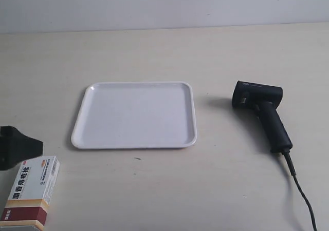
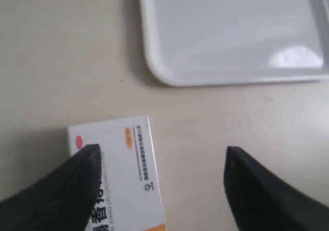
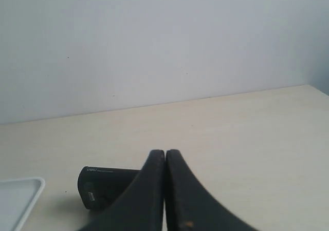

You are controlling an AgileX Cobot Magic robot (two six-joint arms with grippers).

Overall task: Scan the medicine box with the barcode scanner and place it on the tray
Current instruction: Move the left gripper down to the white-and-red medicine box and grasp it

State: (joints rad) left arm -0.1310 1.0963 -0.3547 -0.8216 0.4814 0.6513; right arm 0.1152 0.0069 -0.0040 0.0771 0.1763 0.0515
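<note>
Medicine box (image 1: 31,192): white carton, black characters, tan and dark-red end bands.

The tray (image 1: 134,115) occupies the middle of the table (image 1: 164,51), its low rim the only barrier there. Bare table runs open along the far edge, and a clear lane separates the tray from the barcode scanner (image 1: 262,113). The scanner's cable (image 1: 300,192) trails toward the near right corner, partly blocking that approach. At the near left corner the medicine box (image 1: 32,192) lies under the spread left gripper (image 2: 162,156); one finger possibly touches the box.
</note>
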